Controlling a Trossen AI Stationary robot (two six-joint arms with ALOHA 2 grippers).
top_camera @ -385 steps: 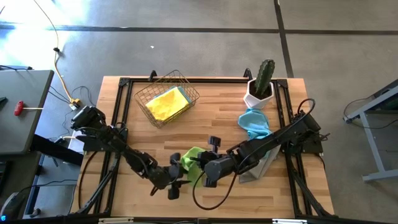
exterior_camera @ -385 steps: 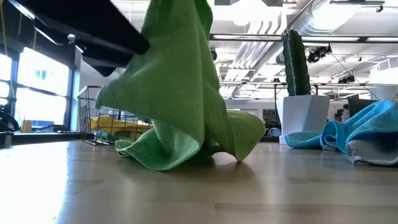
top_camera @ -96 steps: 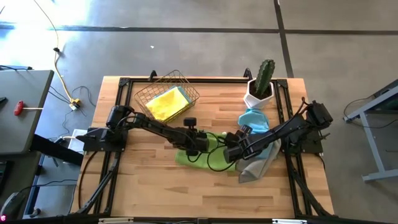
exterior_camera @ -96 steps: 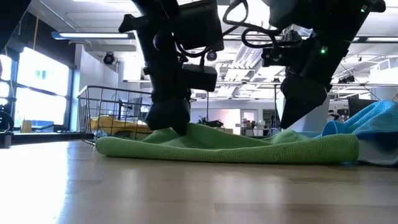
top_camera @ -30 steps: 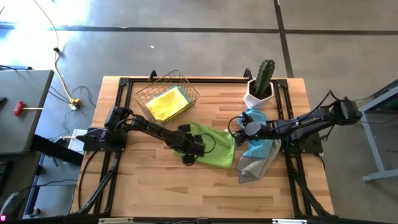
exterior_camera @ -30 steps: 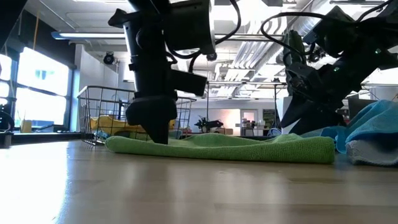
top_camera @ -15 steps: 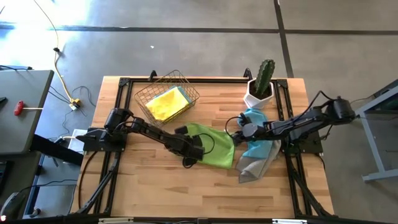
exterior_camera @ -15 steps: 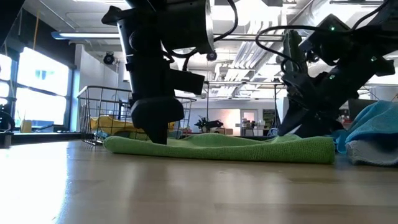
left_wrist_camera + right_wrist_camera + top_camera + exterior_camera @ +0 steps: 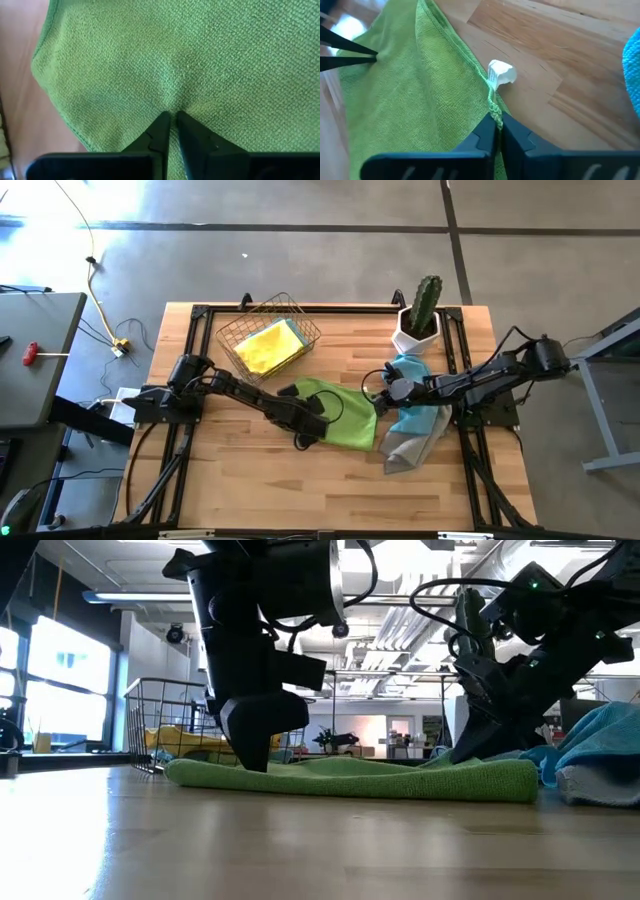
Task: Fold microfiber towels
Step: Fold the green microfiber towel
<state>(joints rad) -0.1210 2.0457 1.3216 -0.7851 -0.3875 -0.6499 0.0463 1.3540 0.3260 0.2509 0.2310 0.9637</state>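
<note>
White care tag — unreadable — juts from lime green microfiber towel; left gripper pinches its surface and right gripper its edge.

One towel lay flat at the middle of the counter, with two more towels heaped to its right. Behind it stood a wire basket holding another towel, and a potted cactus stood at the back right.

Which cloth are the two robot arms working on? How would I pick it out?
Find the wooden table, then its middle, where both dark arms meet. The lime green towel lies flat there, pinched by the left gripper and right gripper; its neighbours are blue and grey.
</note>
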